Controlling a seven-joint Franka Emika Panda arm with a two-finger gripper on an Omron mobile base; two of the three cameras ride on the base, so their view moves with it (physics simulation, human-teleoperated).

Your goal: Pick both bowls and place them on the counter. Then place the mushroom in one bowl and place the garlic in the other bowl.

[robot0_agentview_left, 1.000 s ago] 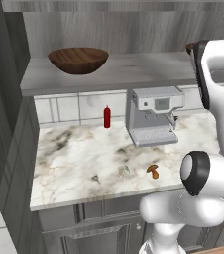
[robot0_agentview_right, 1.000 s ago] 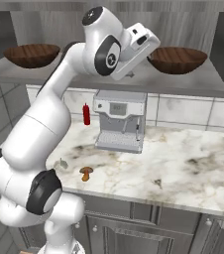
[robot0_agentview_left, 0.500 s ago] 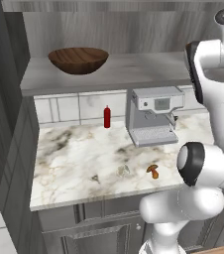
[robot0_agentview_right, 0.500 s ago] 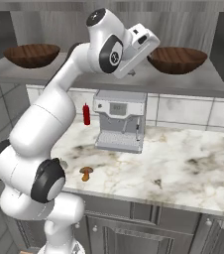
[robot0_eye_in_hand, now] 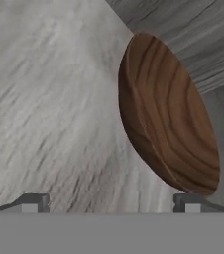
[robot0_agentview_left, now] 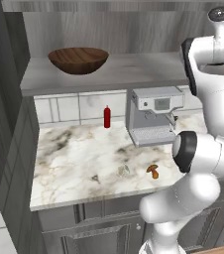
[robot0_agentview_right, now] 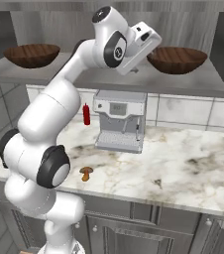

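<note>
The white marble counter (robot0_agentview_left: 79,158) runs below a grey shelf (robot0_agentview_right: 109,82), with tiled wall between and dark cabinets (robot0_agentview_right: 134,228) beneath. A coffee machine (robot0_agentview_right: 119,121) stands at the counter's back. Two wooden bowls sit on the shelf, left bowl (robot0_agentview_right: 32,54) and right bowl (robot0_agentview_right: 178,59). The gripper (robot0_eye_in_hand: 109,201) faces the right bowl, fingers spread wide, holding nothing. The mushroom (robot0_agentview_left: 153,171) lies near the counter's front, the pale garlic (robot0_agentview_left: 124,170) just beside it.

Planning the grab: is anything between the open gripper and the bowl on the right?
Nothing: in the hand view, bare grey shelf lies between the gripper and the right bowl.
</note>
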